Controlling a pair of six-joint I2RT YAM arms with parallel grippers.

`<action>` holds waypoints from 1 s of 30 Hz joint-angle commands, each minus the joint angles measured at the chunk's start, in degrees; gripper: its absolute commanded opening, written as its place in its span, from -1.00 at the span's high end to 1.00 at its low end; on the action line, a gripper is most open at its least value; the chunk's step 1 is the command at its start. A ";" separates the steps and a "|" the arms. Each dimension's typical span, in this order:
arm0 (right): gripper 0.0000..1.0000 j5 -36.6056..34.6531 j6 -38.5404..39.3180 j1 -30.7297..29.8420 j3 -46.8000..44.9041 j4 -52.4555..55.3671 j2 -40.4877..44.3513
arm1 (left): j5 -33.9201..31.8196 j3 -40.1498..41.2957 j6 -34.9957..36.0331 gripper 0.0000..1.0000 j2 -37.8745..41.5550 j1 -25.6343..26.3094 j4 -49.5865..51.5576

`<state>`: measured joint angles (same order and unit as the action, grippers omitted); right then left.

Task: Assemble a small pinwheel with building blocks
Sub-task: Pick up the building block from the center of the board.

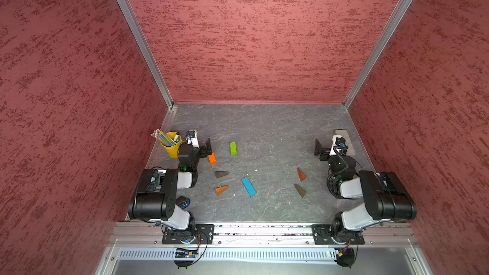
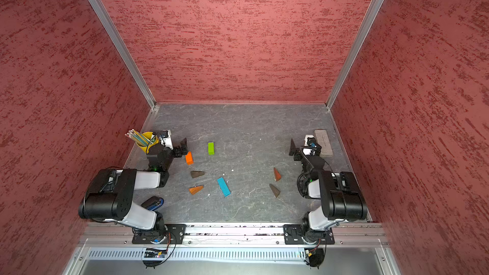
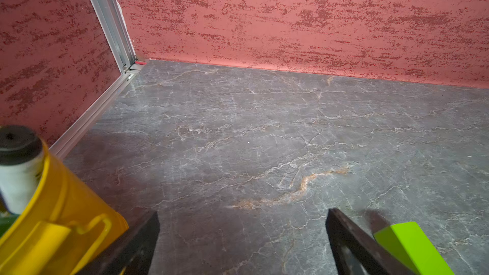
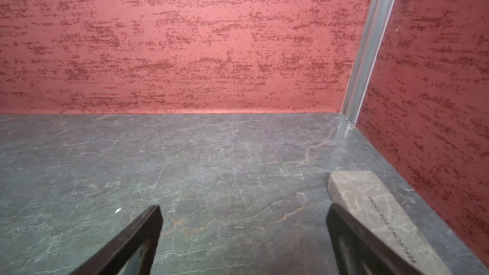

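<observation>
Top views, both: no pinwheel to see yet, only loose building blocks (image 2: 223, 187) lying apart on the grey table (image 1: 264, 125). Toward the left arm, lime-green block (image 1: 233, 148) and orange block (image 1: 212, 158), near each other but not touching, so not yet joined as a hub. Closer to the near edge, dark-brown wedge (image 1: 221, 174) and orange wedge (image 1: 221, 189), then blue bar (image 1: 248, 187) lying slanted about in the middle. Toward the right arm, orange-brown wedge (image 1: 300, 174) and second dark wedge (image 1: 300, 190), well apart from the others. Left gripper (image 3: 242, 215) spread wide and empty, just beside the orange block and the yellow pencil cup (image 1: 172, 146). Right gripper (image 4: 243, 210) spread wide and empty too, next to the grey slab (image 4: 370, 202). Judged from this, nothing done so far. Left to do: joining the hub, setting four wedges at its corners, adding the stem.
</observation>
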<state>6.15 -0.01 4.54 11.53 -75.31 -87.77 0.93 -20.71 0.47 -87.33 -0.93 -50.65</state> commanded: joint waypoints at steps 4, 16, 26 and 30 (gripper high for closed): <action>-0.98 0.70 0.01 -0.46 -0.02 -2.06 -0.26 | 0.65 -0.99 0.37 -0.99 -0.58 -0.34 -0.61; -0.98 0.62 -0.03 -0.42 -0.19 -2.50 -0.17 | 1.82 -1.00 0.06 -0.99 -0.40 -0.84 -0.41; -0.98 -2.81 -1.23 -0.40 -4.53 2.76 15.96 | -6.24 -0.22 -0.42 -0.99 10.71 1.14 7.15; -0.98 -1.59 -2.40 -0.49 -0.04 16.64 23.49 | -11.88 -3.55 1.47 -0.99 16.31 5.54 15.14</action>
<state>4.89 -0.71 4.47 8.25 -68.36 -67.77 -6.11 -21.56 0.49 -73.67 2.13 -42.63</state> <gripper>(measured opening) 0.989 0.996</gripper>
